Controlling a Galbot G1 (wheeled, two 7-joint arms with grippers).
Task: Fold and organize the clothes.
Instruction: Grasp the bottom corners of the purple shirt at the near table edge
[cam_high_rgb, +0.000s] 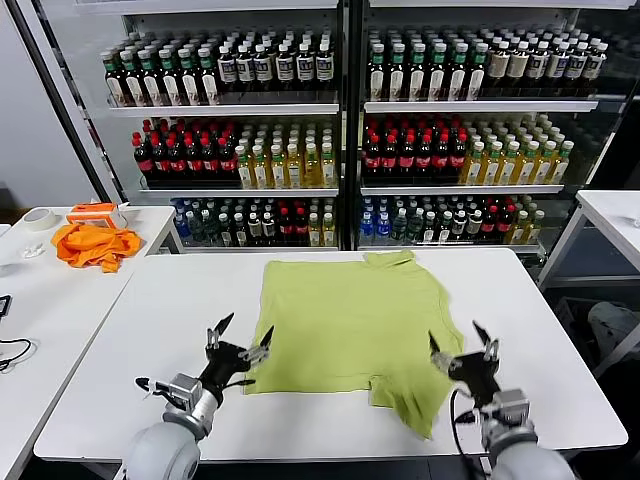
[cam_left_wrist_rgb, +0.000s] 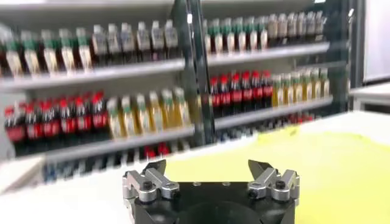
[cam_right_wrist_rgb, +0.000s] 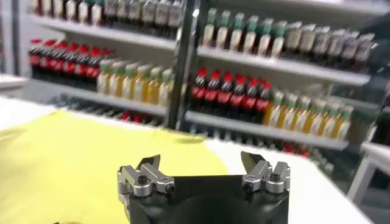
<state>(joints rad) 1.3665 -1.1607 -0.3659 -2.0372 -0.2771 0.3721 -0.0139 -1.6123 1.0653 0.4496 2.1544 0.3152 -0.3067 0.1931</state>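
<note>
The light yellow-green shirt (cam_high_rgb: 350, 325) lies spread flat on the white table (cam_high_rgb: 150, 330), collar to the right, its near right corner hanging toward the front edge. My left gripper (cam_high_rgb: 240, 340) is open and empty, just left of the shirt's near left hem. My right gripper (cam_high_rgb: 461, 350) is open and empty, just right of the shirt's near right side. In the left wrist view the open gripper (cam_left_wrist_rgb: 207, 170) faces the shirt (cam_left_wrist_rgb: 317, 164). In the right wrist view the open gripper (cam_right_wrist_rgb: 201, 164) has the shirt (cam_right_wrist_rgb: 79, 158) ahead of it.
A bright orange cloth (cam_high_rgb: 95, 245) lies on a side table (cam_high_rgb: 50, 300) at the left, with a tape roll (cam_high_rgb: 40, 218) behind it. Shelves of bottles (cam_high_rgb: 340, 130) stand behind the table. Another white table (cam_high_rgb: 610, 215) is at the far right.
</note>
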